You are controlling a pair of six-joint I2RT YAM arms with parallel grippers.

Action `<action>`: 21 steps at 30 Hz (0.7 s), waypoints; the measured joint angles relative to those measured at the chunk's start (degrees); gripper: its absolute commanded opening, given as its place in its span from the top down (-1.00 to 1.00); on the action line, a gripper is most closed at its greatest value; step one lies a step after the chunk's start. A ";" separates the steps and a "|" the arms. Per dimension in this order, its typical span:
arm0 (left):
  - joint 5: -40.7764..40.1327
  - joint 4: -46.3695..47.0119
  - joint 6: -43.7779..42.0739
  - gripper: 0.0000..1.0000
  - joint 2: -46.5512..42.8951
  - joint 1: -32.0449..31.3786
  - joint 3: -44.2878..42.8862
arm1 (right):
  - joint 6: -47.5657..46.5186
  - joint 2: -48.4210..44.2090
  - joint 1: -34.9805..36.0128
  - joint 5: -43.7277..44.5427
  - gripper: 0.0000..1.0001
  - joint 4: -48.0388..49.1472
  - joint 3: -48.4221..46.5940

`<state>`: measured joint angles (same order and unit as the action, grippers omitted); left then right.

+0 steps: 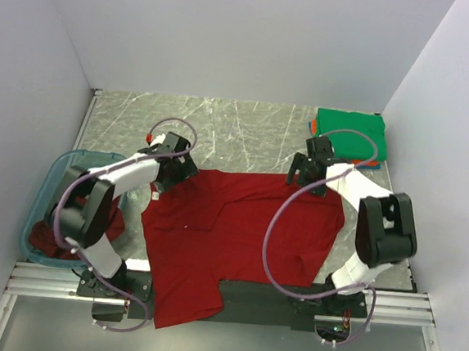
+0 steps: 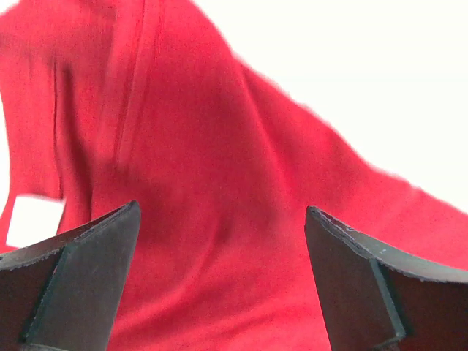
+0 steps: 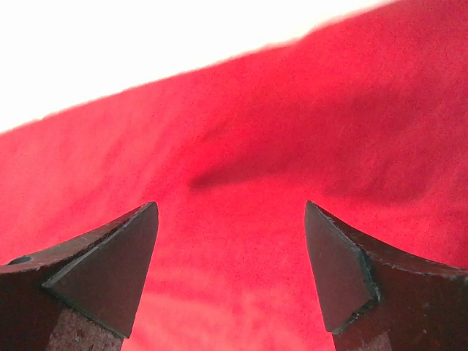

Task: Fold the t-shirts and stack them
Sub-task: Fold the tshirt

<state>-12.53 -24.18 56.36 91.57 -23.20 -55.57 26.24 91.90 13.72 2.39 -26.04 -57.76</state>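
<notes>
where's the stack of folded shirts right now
In the top view the folded stack, green on top, sits in the far right corner of the table, just beyond the right gripper.

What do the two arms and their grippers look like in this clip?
The left arm and right arm have white link shells with black joints; a looping lilac cable runs along each. The left gripper and right gripper carry dark, wedge-shaped fingers with flat inner faces.
</notes>
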 measured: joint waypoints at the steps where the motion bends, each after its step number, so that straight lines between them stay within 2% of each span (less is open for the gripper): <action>1: 0.09 0.61 -0.26 -0.99 1.68 0.63 -0.83 | -0.17 1.64 -0.92 0.09 -0.74 0.11 -1.18; 4: 0.48 1.42 -1.51 -0.99 6.67 2.82 -3.41 | -0.52 6.08 -2.34 0.15 -0.75 0.04 -4.20; 11: 2.14 2.64 -3.26 -0.99 11.21 6.49 -8.33 | -1.90 14.16 -2.40 -0.66 -0.74 -1.05 -11.13; 21: 2.27 2.82 -5.07 -0.99 18.34 10.71 -17.42 | -3.15 20.41 -2.40 -3.21 -0.74 -3.28 -19.54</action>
<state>-10.26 -21.37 51.29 109.91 -12.49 -72.99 23.09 112.31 11.31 -0.82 -29.32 -77.30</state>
